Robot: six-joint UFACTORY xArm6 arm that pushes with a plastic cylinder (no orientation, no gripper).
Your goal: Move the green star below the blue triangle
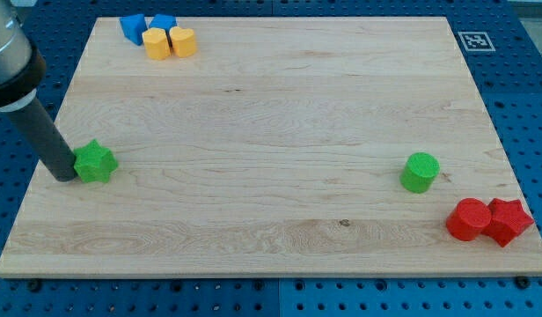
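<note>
The green star (96, 162) lies near the board's left edge, about halfway down. My tip (66, 175) rests just left of the star, touching or almost touching its left side. Two blue blocks sit at the view's top left: one (132, 27) at the far left looks like the blue triangle, the other (164, 23) is just right of it. The star is far below them.
Two yellow blocks (156, 43) (183, 41) sit just below the blue ones. A green cylinder (420, 172) stands at the right. A red cylinder (469, 219) and a red star (508, 221) lie at the bottom right corner. The wooden board (271, 123) ends close left of my tip.
</note>
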